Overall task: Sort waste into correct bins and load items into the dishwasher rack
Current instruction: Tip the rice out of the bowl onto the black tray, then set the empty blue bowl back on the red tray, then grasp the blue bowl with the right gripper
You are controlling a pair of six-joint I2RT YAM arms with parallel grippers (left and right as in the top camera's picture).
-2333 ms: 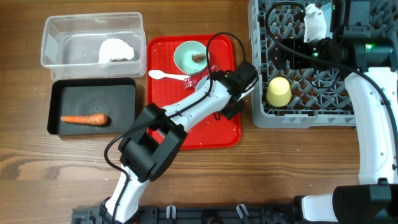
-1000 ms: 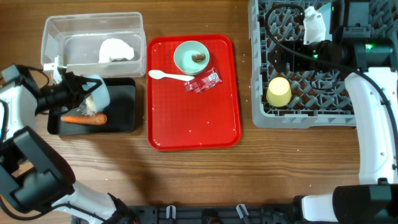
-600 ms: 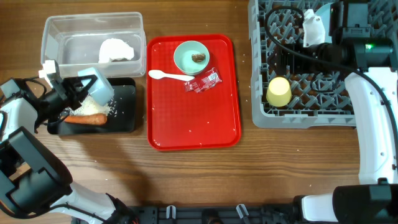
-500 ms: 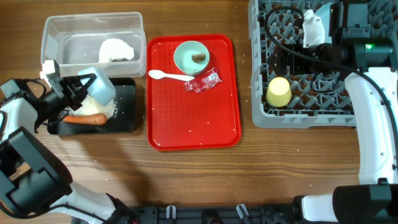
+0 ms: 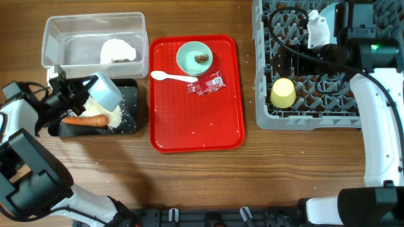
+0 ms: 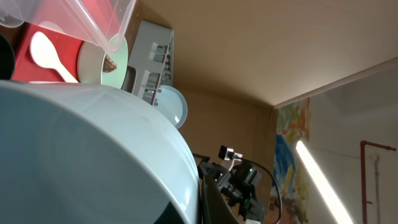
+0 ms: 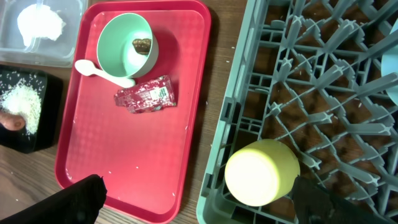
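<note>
My left arm rises from the near-left corner of the table and bends back in, with the wrist turned to point right over the black tray [image 5: 131,91]. My left gripper [image 5: 77,93] is clamped on the rim of the blue bowl [image 5: 106,92], which I hold tipped steeply, its mouth slanting down toward the tray's right half. From the left wrist the bowl's pale wall fills most of the view, so my fingers barely show there. Rice [image 5: 116,116] lies in a loose heap on the tray floor under the bowl, just beside the carrot [image 5: 85,120], which lies lengthwise in the tray's near part.

Behind the tray stands the tub [image 5: 82,47] with the napkin [image 5: 118,50] in its right half. On the red tray [image 5: 196,120] the mint bowl [image 5: 193,57] sits upright at the far end with the lump [image 5: 201,58] inside. The spoon [image 5: 165,76] lies at its near left, and the wrapper [image 5: 206,82] is just right of the spoon.

My right arm runs up the table's right side and folds left over the far part of the rack [image 5: 303,113]. My right gripper [image 7: 208,199] is spread wide and empty, looking down on the rack's left edge. The cup [image 5: 282,92] stands upside down near that edge. The plate [image 6: 171,106] stands on edge in the rack.
</note>
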